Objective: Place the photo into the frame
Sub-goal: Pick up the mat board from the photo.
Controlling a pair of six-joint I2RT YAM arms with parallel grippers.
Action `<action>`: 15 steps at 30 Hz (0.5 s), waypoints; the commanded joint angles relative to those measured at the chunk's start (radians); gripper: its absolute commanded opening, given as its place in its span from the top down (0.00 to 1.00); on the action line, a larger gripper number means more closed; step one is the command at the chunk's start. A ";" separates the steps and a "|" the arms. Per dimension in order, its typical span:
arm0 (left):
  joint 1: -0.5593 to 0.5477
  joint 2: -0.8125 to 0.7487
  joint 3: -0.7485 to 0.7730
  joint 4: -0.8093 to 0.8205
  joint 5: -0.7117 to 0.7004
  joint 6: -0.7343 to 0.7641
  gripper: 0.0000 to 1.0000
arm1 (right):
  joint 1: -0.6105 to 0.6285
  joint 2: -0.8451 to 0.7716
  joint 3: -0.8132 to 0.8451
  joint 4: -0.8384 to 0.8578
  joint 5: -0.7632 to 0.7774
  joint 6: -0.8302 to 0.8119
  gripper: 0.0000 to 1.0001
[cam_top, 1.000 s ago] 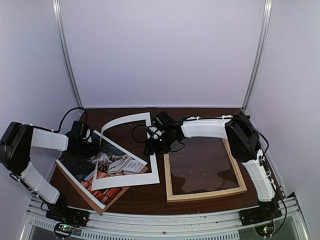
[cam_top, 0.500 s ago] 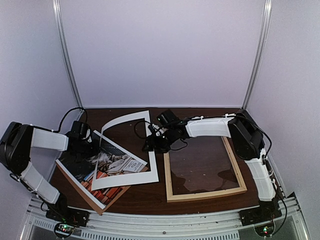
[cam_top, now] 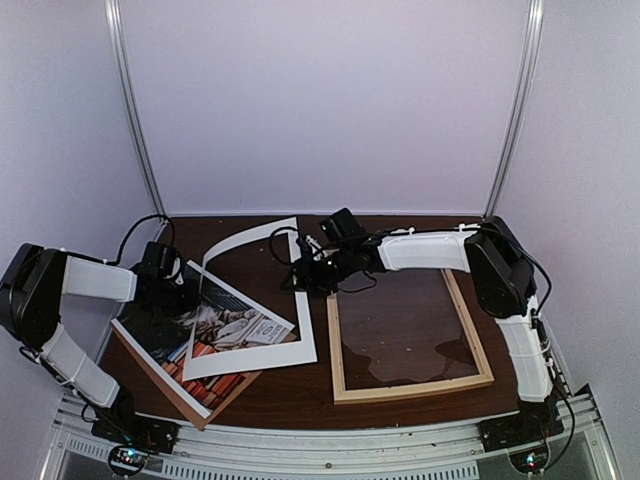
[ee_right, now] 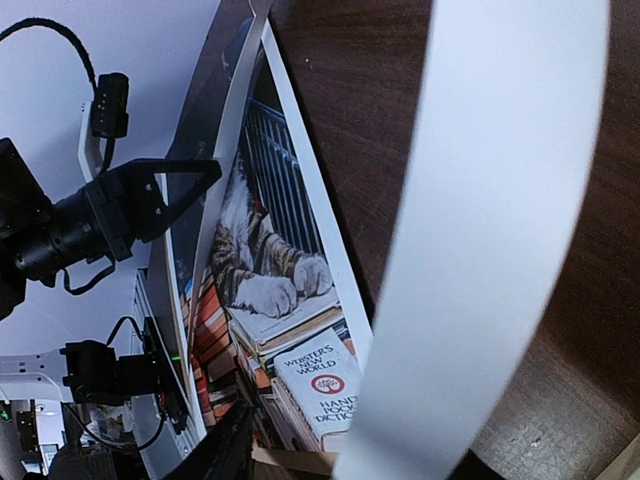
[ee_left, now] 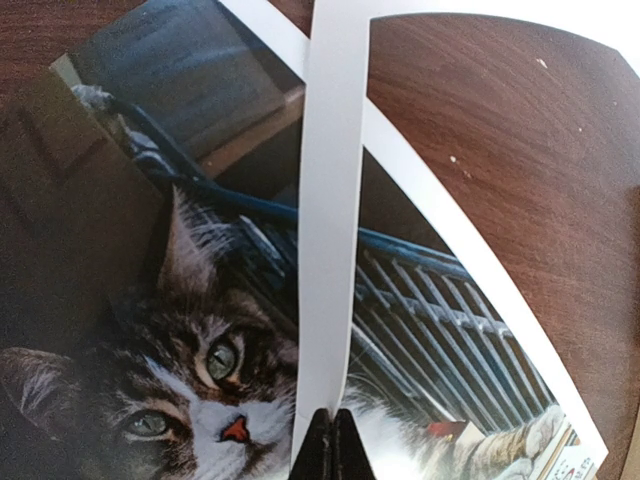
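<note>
One dark wood table [cam_top: 300, 392] beneath the frame [cam_top: 410, 388], lilac walls [cam_top: 320, 100]

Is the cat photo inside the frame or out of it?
Out. The photo lies left of the frame, partly under the white mat; inside the frame only dark surface shows.

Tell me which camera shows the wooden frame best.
Top external: the frame lies flat with three of its four rails in view. The left wrist and right wrist views show the photo and white mat instead, no frame that I can make out.
</note>
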State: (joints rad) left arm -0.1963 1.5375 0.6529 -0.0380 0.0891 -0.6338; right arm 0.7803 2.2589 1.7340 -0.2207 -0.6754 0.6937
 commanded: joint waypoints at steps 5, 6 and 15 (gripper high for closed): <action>-0.002 0.024 -0.034 -0.102 -0.008 0.013 1.00 | -0.028 -0.062 -0.039 0.042 -0.022 0.023 0.57; -0.002 0.024 -0.034 -0.102 -0.010 0.013 1.00 | -0.030 -0.062 -0.040 0.043 -0.023 0.023 0.59; -0.002 0.023 -0.035 -0.104 -0.014 0.013 1.00 | -0.034 -0.054 -0.038 0.051 -0.039 0.028 0.74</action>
State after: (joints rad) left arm -0.1963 1.5375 0.6529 -0.0380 0.0864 -0.6334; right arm 0.7502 2.2433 1.7039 -0.1947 -0.6968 0.7158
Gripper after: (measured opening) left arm 0.010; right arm 0.292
